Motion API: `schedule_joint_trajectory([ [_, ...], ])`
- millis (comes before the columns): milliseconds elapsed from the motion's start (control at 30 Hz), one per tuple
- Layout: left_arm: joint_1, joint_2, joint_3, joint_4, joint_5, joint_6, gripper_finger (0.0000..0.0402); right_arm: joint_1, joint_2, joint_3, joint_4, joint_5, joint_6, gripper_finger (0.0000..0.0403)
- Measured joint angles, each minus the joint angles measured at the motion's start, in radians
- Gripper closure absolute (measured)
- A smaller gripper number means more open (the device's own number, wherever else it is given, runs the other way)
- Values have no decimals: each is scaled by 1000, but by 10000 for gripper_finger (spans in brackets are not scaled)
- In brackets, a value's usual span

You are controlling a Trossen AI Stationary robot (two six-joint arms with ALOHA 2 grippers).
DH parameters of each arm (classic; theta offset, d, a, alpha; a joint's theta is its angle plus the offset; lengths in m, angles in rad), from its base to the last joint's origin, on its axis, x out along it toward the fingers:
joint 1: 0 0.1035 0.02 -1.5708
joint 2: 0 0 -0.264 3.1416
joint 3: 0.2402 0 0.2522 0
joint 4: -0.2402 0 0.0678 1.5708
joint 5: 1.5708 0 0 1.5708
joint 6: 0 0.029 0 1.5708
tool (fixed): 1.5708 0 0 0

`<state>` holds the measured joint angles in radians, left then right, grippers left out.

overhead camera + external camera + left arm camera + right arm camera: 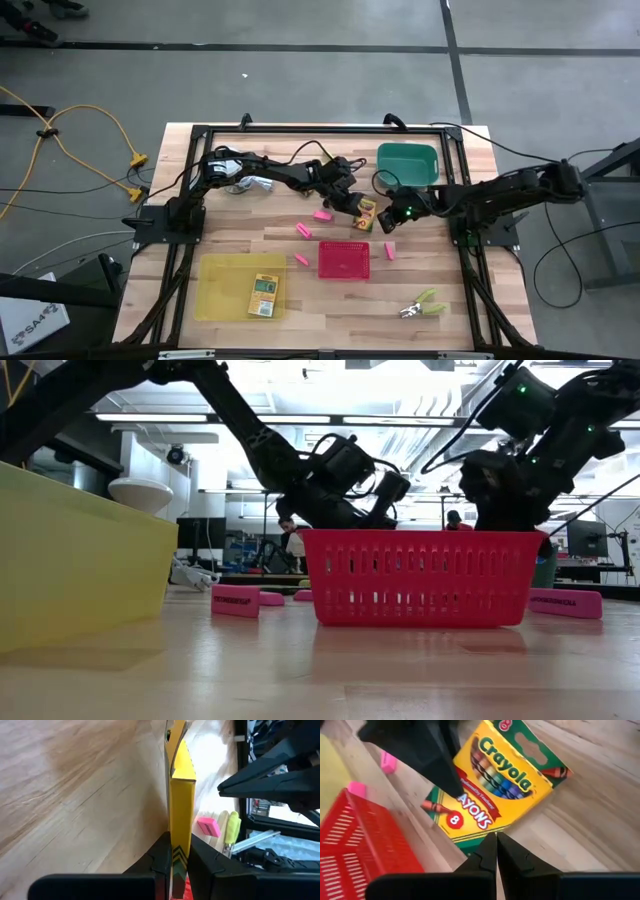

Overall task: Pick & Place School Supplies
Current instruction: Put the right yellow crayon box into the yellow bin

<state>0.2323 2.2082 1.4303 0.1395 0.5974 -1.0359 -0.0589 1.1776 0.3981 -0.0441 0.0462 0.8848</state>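
We see a pale wooden table [440, 270] with visible grain and a slight sheen. The yellow cardboard crayon box [507, 772] looks printed and glossy. The red slotted basket [420, 575] and yellow tray [225, 290] look like smooth plastic. The dark gripper fingers [205, 865] look matt.

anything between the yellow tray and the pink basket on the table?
In the high view, one pink eraser lies on the wood between the yellow tray and the pink basket, about midway. Nothing else there.
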Motion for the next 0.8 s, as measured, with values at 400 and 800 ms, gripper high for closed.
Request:
schedule_joint_trajectory([
  [400,15,-82,-2,-29,62,111,367,0,-15,0,-40,-24,0,401],
  [800,16,-246,-1,-350,52,329,366,0,-15,0,-63,-23,0,401],
])
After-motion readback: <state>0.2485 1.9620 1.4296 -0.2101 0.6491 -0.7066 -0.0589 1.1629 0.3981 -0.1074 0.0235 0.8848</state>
